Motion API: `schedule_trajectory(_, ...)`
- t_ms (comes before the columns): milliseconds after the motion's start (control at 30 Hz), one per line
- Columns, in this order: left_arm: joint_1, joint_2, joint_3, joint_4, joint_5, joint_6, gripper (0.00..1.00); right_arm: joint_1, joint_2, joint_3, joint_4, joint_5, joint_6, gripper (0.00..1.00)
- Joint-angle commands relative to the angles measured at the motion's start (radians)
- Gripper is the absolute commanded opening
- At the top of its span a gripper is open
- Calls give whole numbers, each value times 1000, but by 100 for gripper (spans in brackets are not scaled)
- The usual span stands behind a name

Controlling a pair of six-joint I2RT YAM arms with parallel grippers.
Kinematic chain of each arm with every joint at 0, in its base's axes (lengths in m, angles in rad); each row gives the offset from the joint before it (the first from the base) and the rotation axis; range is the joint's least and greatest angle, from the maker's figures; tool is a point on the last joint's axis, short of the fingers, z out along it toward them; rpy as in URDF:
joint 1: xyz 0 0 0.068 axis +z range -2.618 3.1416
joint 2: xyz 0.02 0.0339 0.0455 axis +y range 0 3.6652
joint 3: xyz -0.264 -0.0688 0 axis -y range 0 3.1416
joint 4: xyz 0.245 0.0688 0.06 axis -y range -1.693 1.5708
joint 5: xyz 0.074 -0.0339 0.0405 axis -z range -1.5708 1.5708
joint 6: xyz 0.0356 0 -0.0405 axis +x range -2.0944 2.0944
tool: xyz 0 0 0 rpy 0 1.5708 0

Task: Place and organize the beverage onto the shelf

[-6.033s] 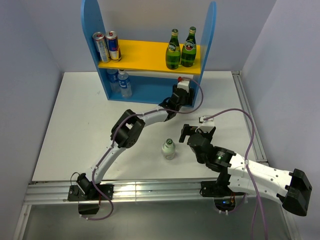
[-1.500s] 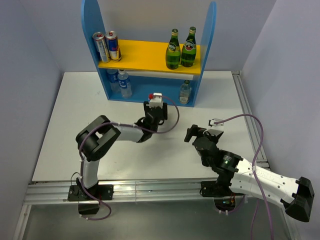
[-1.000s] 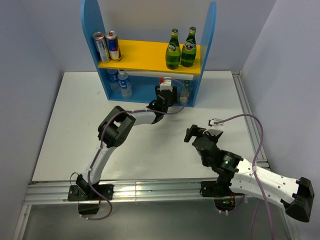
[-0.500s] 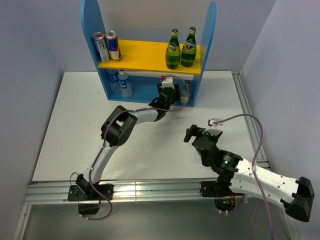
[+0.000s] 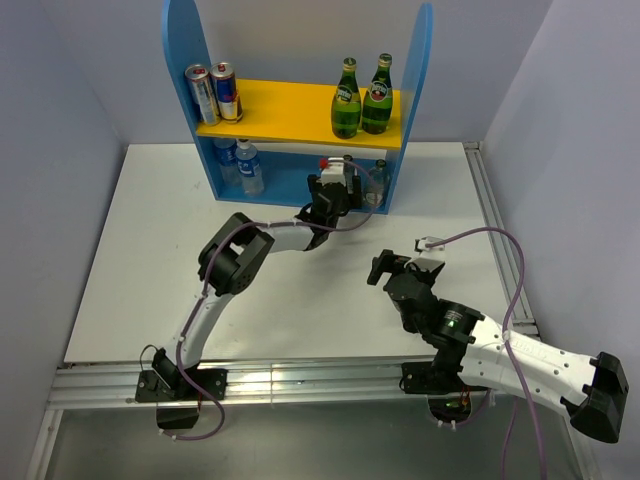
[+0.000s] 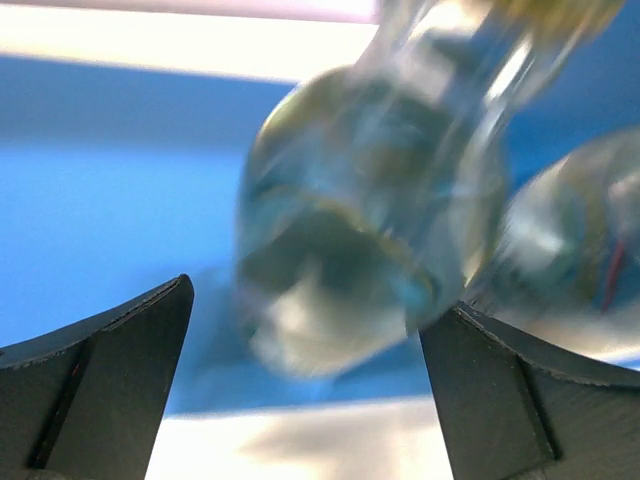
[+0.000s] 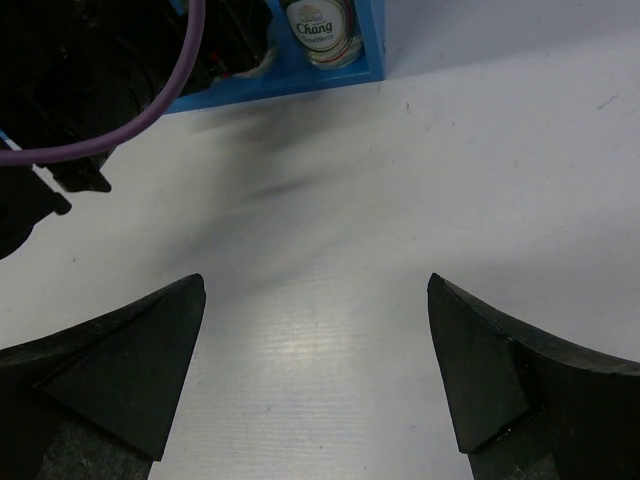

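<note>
My left gripper (image 6: 305, 300) is spread wide around a blurred, cut-off clear bottle (image 6: 370, 200). The top view places us at the shelf's (image 5: 180, 60) lower right end, by the table's (image 5: 140, 250) far edge. My right gripper (image 7: 317, 290) gapes wide over the open table.

The one word I can read is "Chang", on the label of a clear bottle (image 7: 320, 28) at the far right of the shelf (image 7: 300, 82), lower tier. The other labels are too small.
</note>
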Motion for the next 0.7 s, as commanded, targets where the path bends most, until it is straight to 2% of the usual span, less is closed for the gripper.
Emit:
schedule_trajectory(0, -7, -134, -72, 76, -25, 13, 99, -5, 6, 15, 39, 20, -5, 98)
schedule_trajectory(467, -102, -424, -439, 101, -45, -21, 99, -5, 52, 26, 40, 37, -5, 98)
schedule_trajectory(600, -136, -565, -592, 41, -74, -111, 99, -3, 52, 29, 34, 44, -5, 98)
schedule_trajectory(667, -186, -684, -678, -59, -167, -125, 99, -2, 33, 22, 39, 41, -14, 98)
